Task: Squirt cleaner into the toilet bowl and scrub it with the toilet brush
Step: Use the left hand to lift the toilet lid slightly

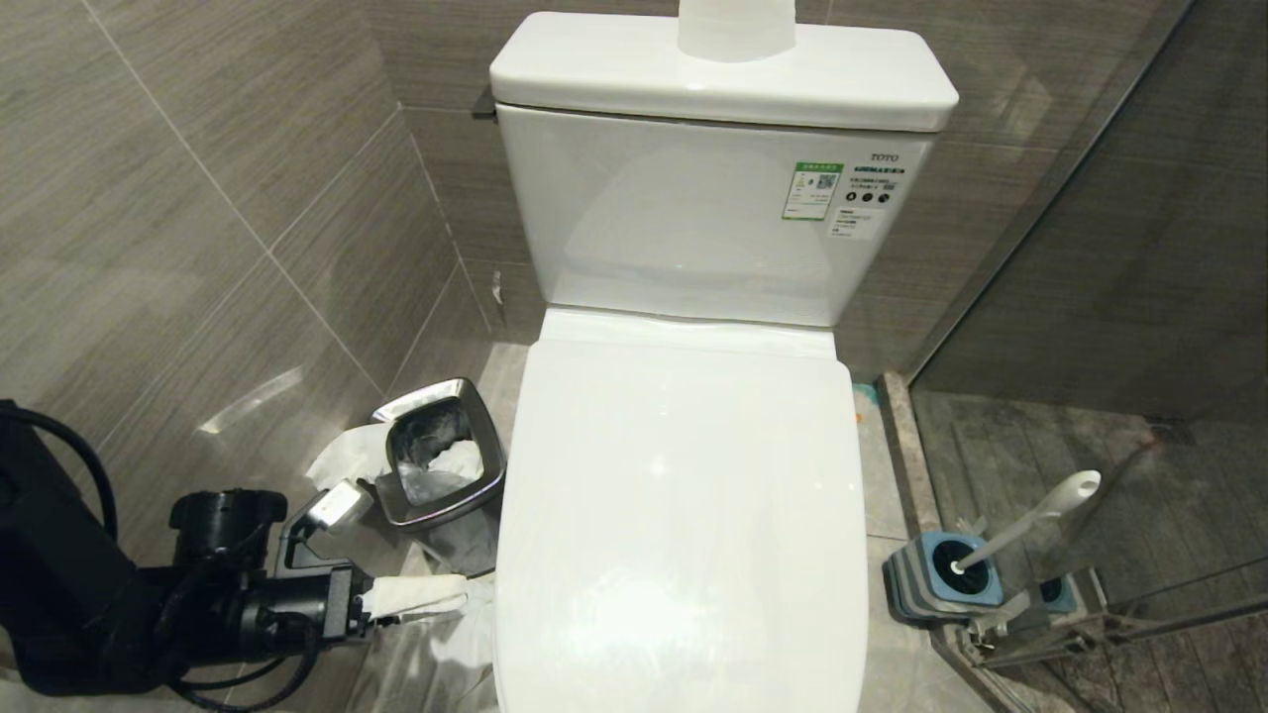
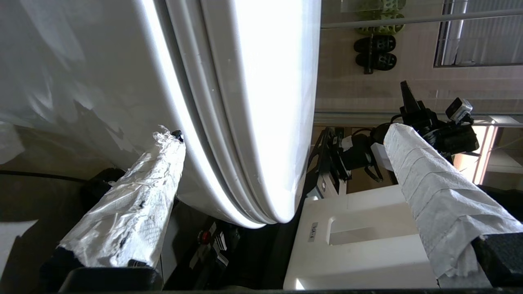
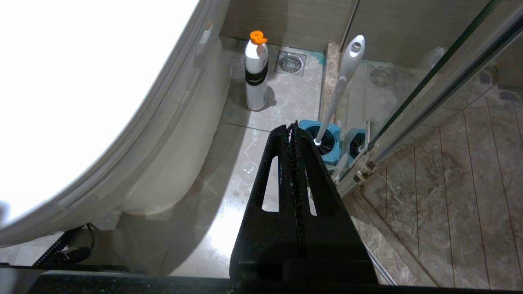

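The toilet bowl (image 1: 684,515) is white, and its shut lid hides the basin. My left gripper (image 1: 411,545) is low at the toilet's front left. It is open, with both fingers wrapped in white paper. In the left wrist view the lid and seat edge (image 2: 229,122) runs between the fingers of the left gripper (image 2: 286,134). One wrapped fingertip (image 2: 173,141) lies close to the bowl's outer side under the seat. The toilet brush (image 1: 1030,520) (image 3: 343,81) stands in its blue holder (image 1: 946,579) on the floor to the right. My right gripper (image 3: 292,128) is shut on nothing, higher than the lid, off the toilet's front right. The cleaner is in the right wrist view.
A steel bin (image 1: 441,465) with crumpled tissue stands left of the toilet, just beyond my left gripper. A white bottle with an orange cap (image 3: 256,73) stands on the floor near a drain (image 3: 291,62). A glass shower partition (image 1: 1090,297) closes off the right side. Tiled walls stand close behind and to the left.
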{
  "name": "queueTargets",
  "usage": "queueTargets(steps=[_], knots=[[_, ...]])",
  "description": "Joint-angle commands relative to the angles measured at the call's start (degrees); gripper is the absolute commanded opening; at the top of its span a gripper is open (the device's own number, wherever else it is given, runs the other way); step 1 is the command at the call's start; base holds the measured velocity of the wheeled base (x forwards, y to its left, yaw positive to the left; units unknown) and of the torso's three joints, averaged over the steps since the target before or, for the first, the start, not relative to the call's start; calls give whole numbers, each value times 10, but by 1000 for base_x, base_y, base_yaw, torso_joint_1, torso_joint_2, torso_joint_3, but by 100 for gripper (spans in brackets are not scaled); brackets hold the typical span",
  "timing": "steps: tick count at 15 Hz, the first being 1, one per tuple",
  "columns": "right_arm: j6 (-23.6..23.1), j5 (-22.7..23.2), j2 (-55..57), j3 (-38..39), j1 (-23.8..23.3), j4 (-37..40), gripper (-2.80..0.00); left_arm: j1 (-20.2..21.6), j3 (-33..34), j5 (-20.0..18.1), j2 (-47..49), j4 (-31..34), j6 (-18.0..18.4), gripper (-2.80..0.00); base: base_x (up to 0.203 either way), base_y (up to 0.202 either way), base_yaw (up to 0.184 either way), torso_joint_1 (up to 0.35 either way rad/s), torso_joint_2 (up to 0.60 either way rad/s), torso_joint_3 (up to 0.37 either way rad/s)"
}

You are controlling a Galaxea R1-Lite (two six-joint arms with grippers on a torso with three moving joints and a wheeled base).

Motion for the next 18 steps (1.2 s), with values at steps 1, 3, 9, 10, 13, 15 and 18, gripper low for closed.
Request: queueTargets(steps=[1, 3, 9, 10, 13, 15, 18], knots=[[0, 0, 0, 0, 0, 0, -280, 0, 1, -4, -11, -2, -1, 0, 0, 0, 0, 0, 0, 0], [0, 0, 0, 0, 0, 0, -280, 0, 2, -4, -15, -1, -1, 0, 0, 0, 0, 0, 0, 0], [0, 0, 0, 0, 0, 0, -280, 5, 5, -1, -14, 1, 0, 0, 0, 0, 0, 0, 0, 0], [0, -1, 0, 0, 0, 0, -280, 4, 5, -1, -15, 1, 1, 0, 0, 0, 0, 0, 0, 0], [0, 0, 0, 0, 0, 0, -280, 3, 13, 11, -12, 0, 3, 0, 0, 0, 0, 0, 0, 0], [0, 0, 0, 0, 0, 0, -280, -1, 18, 15, -14, 0, 5, 0, 0, 0, 0, 0, 0, 0], [0, 0, 0, 0, 0, 0, -280, -39, 34, 39, -21, -8, 13, 0, 0, 0, 0, 0, 0, 0]])
